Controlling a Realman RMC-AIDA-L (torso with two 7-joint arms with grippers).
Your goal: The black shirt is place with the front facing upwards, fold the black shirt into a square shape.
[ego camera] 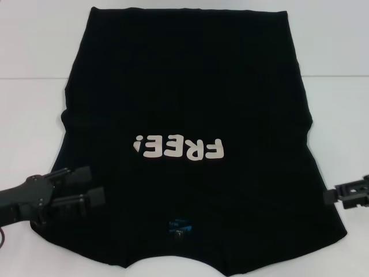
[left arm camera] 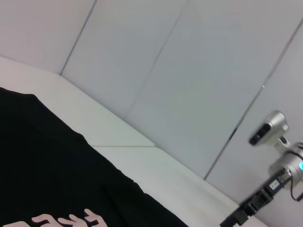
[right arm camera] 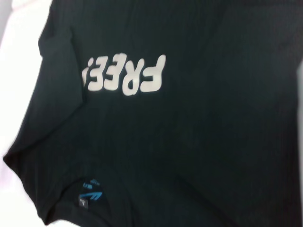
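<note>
Left pincer (ego camera: 89,186), fingers spread apart and gripping nothing, sits over the near-left sleeve area of the large plain black cloth T-shirt (ego camera: 190,104), which lies front-up on the white desk (ego camera: 34,115), cream "FREE!" lettering (ego camera: 177,149) upside down to the robot, small blue neck label (ego camera: 180,225) toward the near edge. The shirt runs from the near edge to the far edge, roughly centred. Right pincer (ego camera: 346,196) is at the near-right edge of the shirt, just beside the cloth; whether it is open or closed cannot be told. Judged risk: the left pincer may pinch only the top layer at the sleeve, so the fold drags unevenly and bunches. Uneven timing between arms could skew the shirt.
</note>
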